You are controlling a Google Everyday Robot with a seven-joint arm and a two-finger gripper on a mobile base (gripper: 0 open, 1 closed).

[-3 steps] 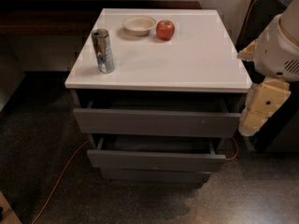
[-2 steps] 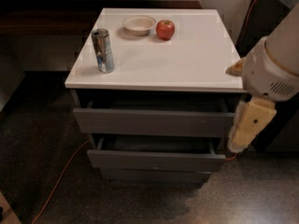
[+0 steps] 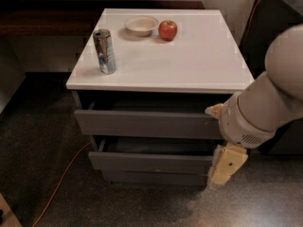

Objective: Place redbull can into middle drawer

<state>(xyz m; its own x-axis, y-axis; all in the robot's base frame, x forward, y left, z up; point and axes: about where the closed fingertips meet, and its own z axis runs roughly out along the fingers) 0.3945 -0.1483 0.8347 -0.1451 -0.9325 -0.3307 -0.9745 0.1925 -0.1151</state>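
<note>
The redbull can (image 3: 104,51) stands upright near the left edge of the white cabinet top (image 3: 199,65). Below the top, the middle drawer (image 3: 151,162) is pulled partly out, and its dark inside shows above its grey front. My gripper (image 3: 216,180) hangs pointing down at the right end of that drawer front, far from the can. The cream arm (image 3: 265,108) fills the right side and covers the cabinet's right corner.
A white bowl (image 3: 140,25) and a red apple (image 3: 167,30) sit at the back of the top. The wider top drawer (image 3: 147,124) is also slightly open, and a narrower bottom front (image 3: 151,178) lies below. An orange cable (image 3: 61,183) runs across the dark floor at left.
The arm has swung left and down, closer to the cabinet's front right. The gripper now hangs by the middle drawer's right end. Can, bowl and apple have not moved.
</note>
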